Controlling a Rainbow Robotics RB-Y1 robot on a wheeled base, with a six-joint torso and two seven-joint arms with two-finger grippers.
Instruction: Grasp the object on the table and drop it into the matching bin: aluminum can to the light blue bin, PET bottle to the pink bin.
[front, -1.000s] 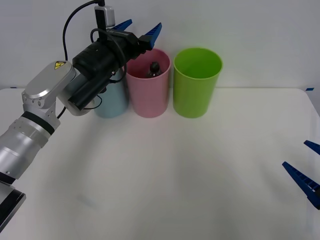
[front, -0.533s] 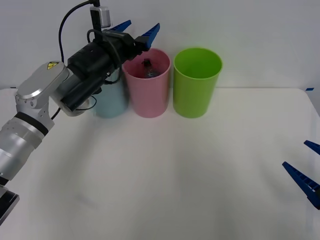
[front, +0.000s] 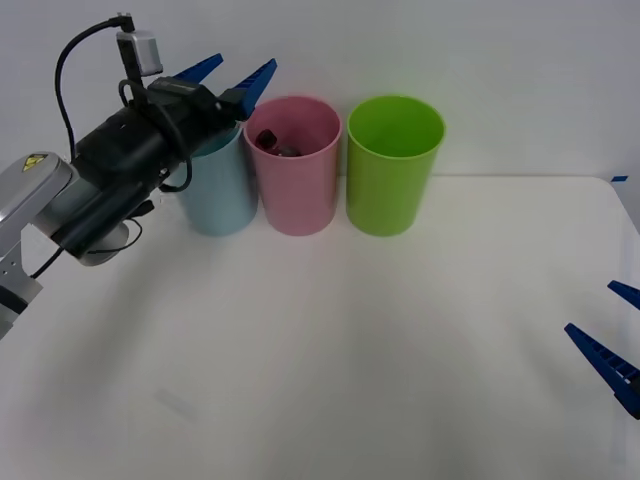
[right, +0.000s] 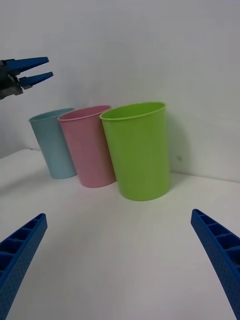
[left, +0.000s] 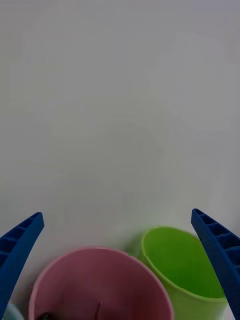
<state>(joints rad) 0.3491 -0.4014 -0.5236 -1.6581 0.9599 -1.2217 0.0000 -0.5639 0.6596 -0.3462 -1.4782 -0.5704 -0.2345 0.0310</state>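
The PET bottle (front: 275, 145) lies inside the pink bin (front: 296, 190), its dark body just visible below the rim. The pink bin (right: 89, 147) (left: 100, 285) stands between the light blue bin (front: 220, 195) (right: 52, 145) and a green bin. My left gripper (front: 228, 76) is open and empty, raised above the light blue bin and just left of the pink bin's rim. Across the table, that open left gripper (right: 30, 70) is seen from the right wrist view too. My right gripper (front: 615, 345) is held open and empty above the right edge of the white table (front: 350, 340).
A bright green bin (front: 392, 165) (right: 137, 150) (left: 182, 265) stands right of the pink bin. All three bins line the table's far edge against a white wall. The wide white tabletop lies in front of them.
My left arm has drawn back to the left, away from above the pink bin. The bottle has sunk from upright near the rim to lying lower inside the bin.
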